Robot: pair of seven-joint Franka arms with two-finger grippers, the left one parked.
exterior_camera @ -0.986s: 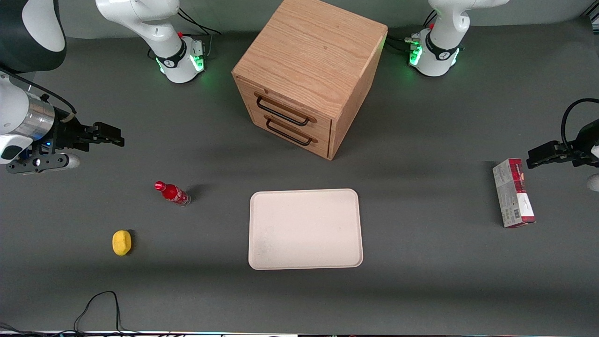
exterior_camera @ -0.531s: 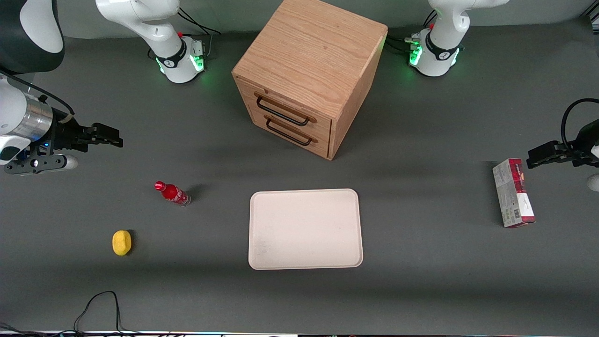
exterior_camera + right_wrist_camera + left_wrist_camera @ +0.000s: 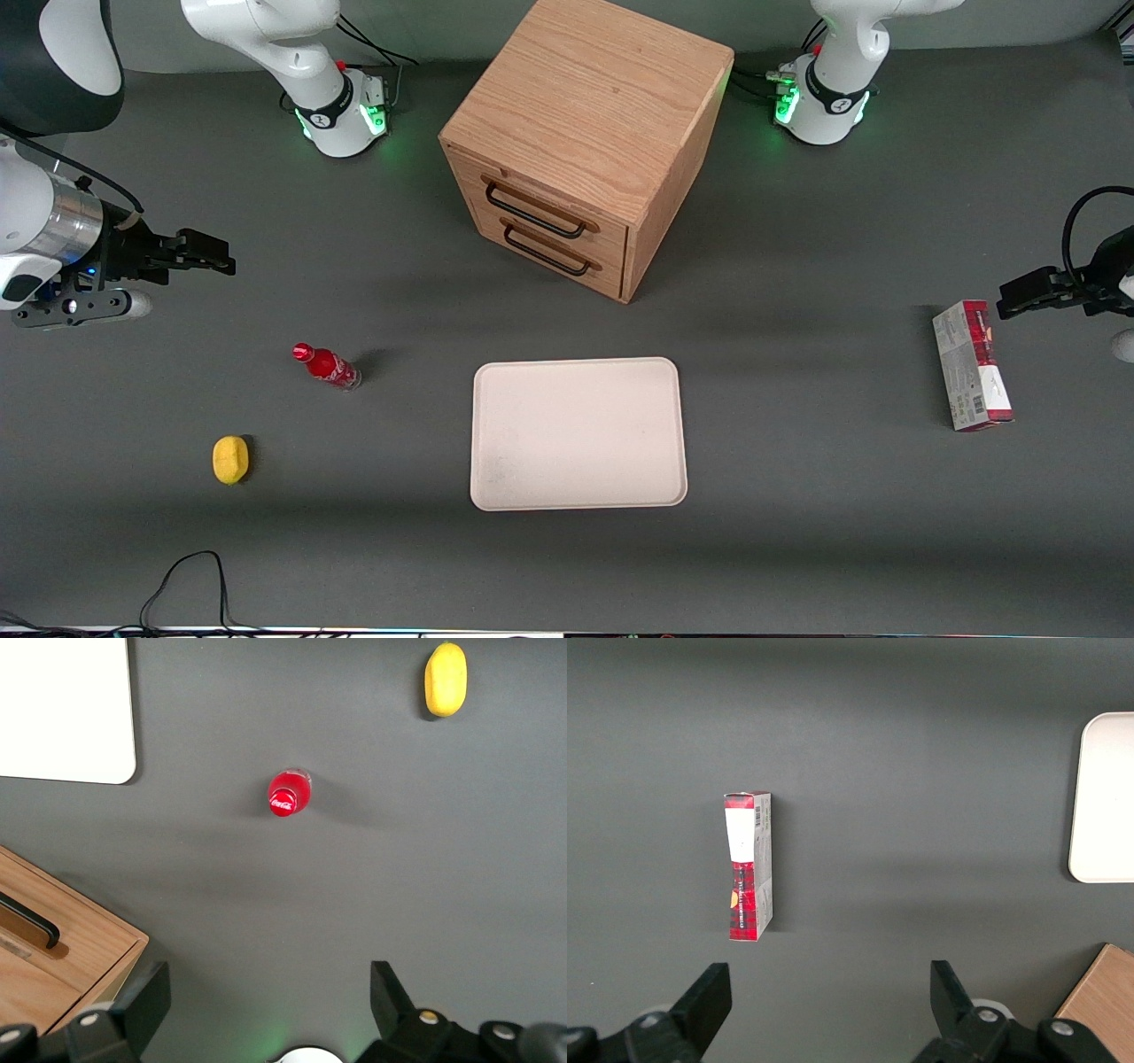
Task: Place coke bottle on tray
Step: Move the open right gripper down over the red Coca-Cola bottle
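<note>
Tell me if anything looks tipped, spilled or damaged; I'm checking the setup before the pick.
Nothing stands out. The coke bottle stands upright on the table, capped, apart from the empty tray. The lemon and carton lie undisturbed. The end effector hovers open, nearer to the front camera than the bottle.

Grey table (image 3: 797,532): coke bottle (image 3: 326,365), tray (image 3: 578,433), lemon (image 3: 230,460), carton (image 3: 972,365), drawer cabinet (image 3: 586,142).

In the right wrist view we see only the tips of the pincer's (image 3: 266,1001) two spread fingers (image 3: 142,1001) — their bases fall outside the frame. The tray (image 3: 62,709) and the wooden cabinet (image 3: 53,974) nearby are both cut by the edge.
</note>
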